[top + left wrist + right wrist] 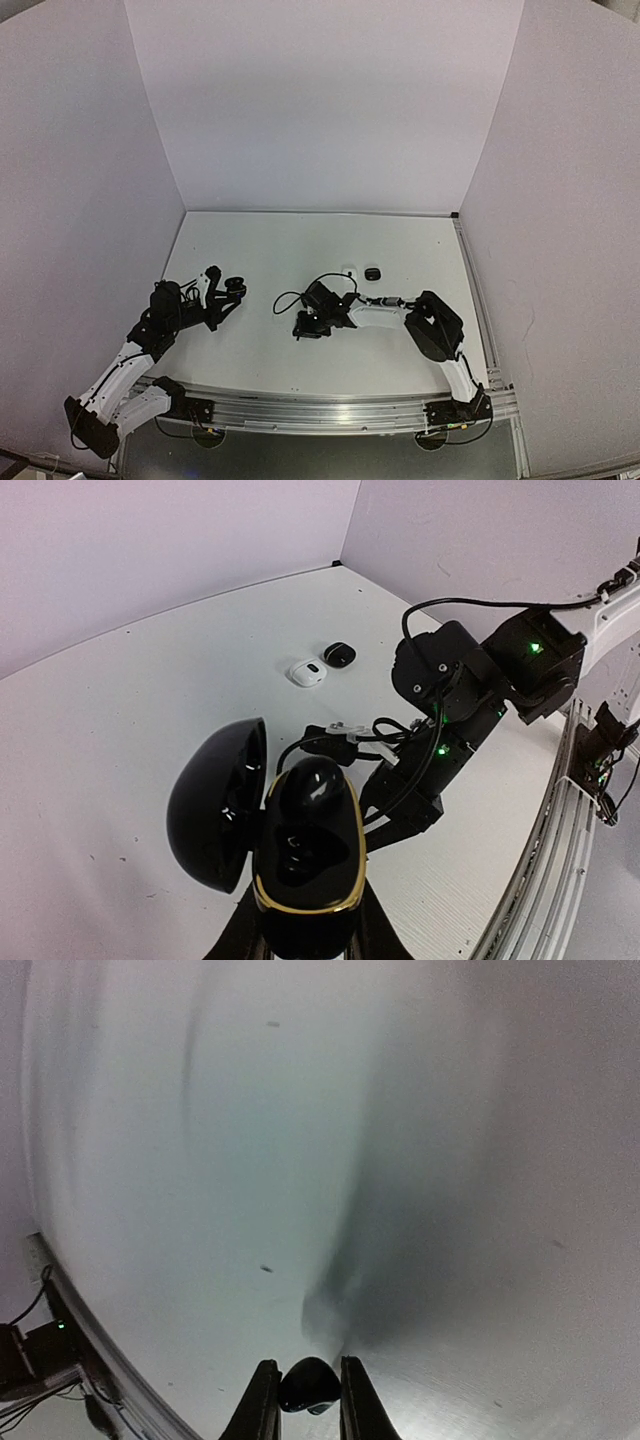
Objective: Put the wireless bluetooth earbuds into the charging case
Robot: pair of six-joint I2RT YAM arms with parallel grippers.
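Observation:
My left gripper (305, 935) is shut on a black charging case (305, 855) with a gold rim, held up off the table with its lid (215, 805) open to the left. A black earbud (312, 788) sits in its upper socket; the lower socket looks empty. In the top view the case (236, 287) is at the left gripper (222, 297). My right gripper (305, 1400) is shut on a black earbud (308, 1384), low over the white table. In the top view this gripper (303, 327) is at mid table, right of the case. No other earbuds show.
A small white rounded case (347, 271) and a small black one (373, 273) lie side by side behind the right arm, also in the left wrist view, white (306, 672) and black (339, 654). White walls enclose the table on three sides. A metal rail (320, 410) runs along the near edge.

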